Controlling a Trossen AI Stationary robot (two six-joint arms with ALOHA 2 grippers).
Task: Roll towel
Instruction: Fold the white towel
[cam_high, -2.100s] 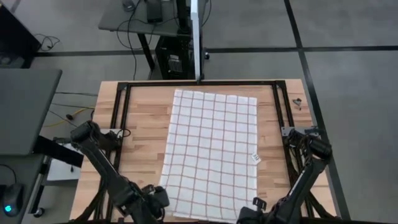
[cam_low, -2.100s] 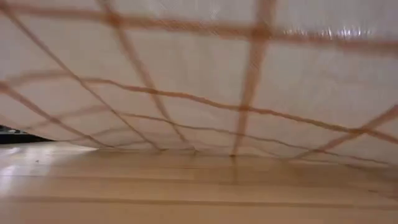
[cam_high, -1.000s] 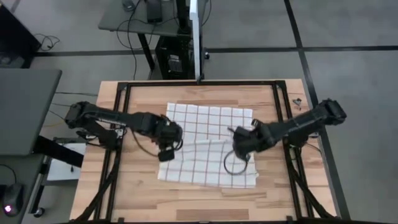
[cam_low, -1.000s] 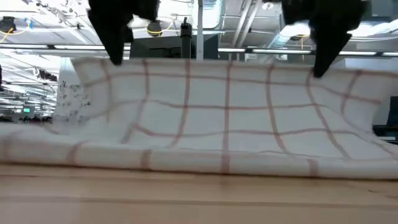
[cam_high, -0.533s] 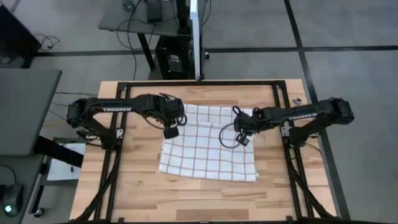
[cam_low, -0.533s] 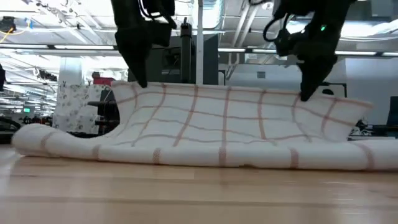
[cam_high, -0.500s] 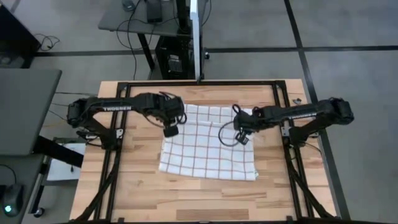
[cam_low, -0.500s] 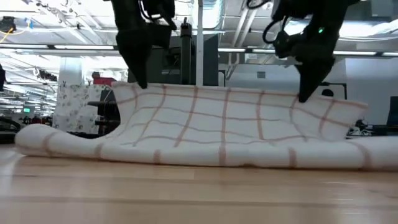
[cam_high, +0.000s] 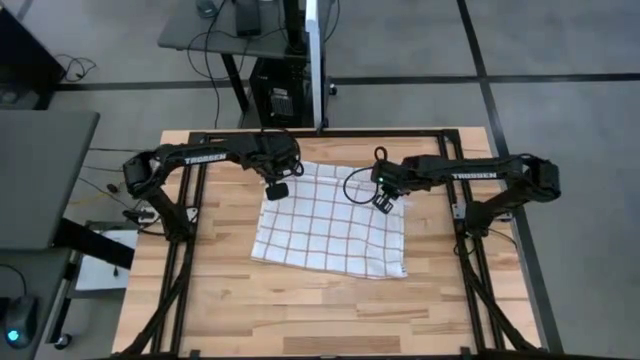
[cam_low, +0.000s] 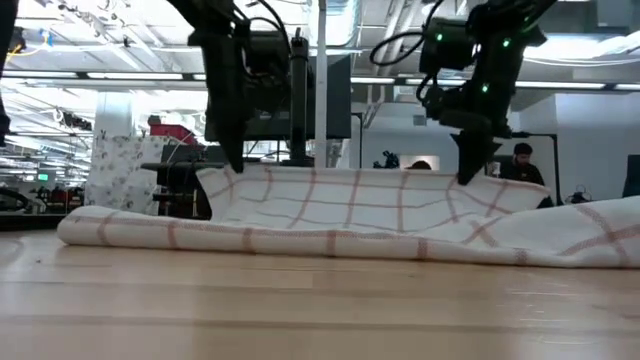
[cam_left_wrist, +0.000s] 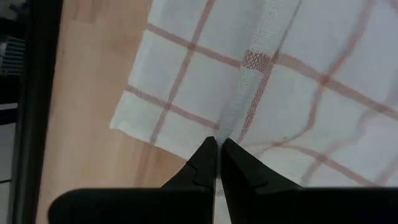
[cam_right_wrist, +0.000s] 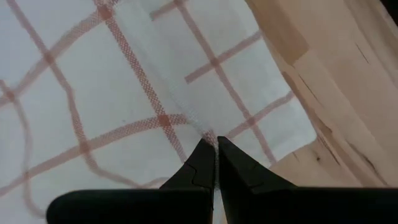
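We find the towel (cam_high: 335, 228) folded over on itself near the far edge of the wooden table (cam_high: 230, 300), its doubled layer held just above the lower one. The left gripper (cam_high: 277, 190) and right gripper (cam_high: 384, 198) each pinch a corner of the upper hem, fingers clamped tight on the cloth, near the table's far edge. We judge the fold-in-half step is being finished; next, both corners must be laid square on the far hem and released. "TROSSEN" reads on both arms, faintly on the right.
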